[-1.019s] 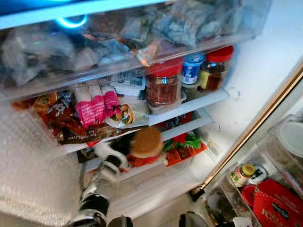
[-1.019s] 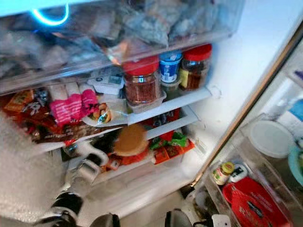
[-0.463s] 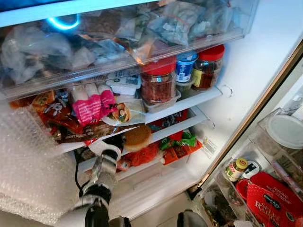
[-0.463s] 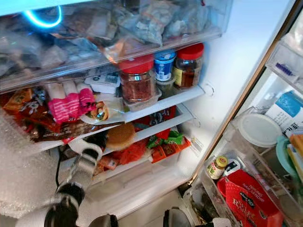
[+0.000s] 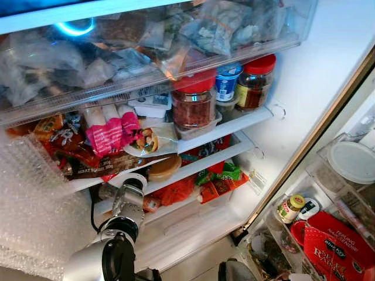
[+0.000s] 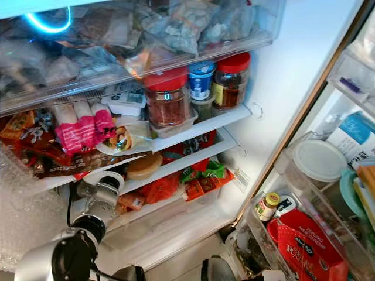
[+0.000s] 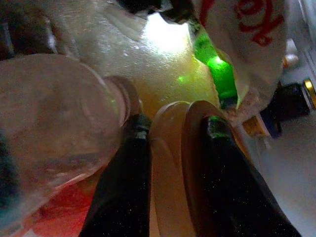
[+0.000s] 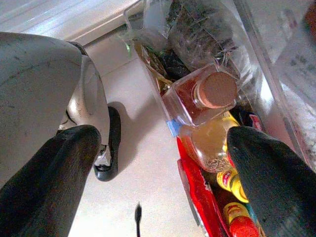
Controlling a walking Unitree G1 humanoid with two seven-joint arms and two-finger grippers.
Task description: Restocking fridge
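Left gripper (image 7: 170, 143) in fridge (image 5: 328, 70), lower shelf.
Fingers pinch tan round tub (image 5: 164, 168); right gripper (image 8: 163, 163) spread wide, idle.

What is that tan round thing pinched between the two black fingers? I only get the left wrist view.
Observer: A tan round plastic tub; the left gripper holds it at a lower shelf of the open fridge.
Operator: What sits above it?
Observer: The shelf overhead carries pink packets and a red-lidded glass jar.
Operator: And the other arm?
Observer: The right gripper hangs open, low beside a door bin holding a cork-topped bottle.
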